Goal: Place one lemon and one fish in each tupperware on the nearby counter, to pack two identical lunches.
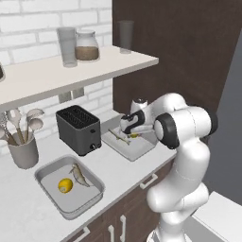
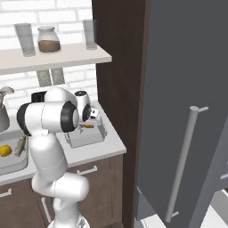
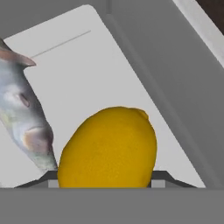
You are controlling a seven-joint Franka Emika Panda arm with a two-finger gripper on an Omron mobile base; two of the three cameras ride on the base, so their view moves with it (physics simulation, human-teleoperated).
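Right up close in the hand view: a lemon [image 3: 108, 146] between the two dark finger tips of the gripper [image 3: 105, 177], inside the far tupperware [image 1: 137, 149] on the counter [image 1: 118, 165], next to a fish [image 3: 24, 118]. Probably firm, round and light, a bit rolly, so best pinched across its fat middle. Looks held or nearly held, but cannot tell for sure. Other tupperware [image 1: 47, 172] already packed with a second lemon [image 1: 65, 185] and second fish [image 1: 78, 175].

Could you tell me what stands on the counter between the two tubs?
The black toaster stands between the near tub and the far tub, as the left base view shows.
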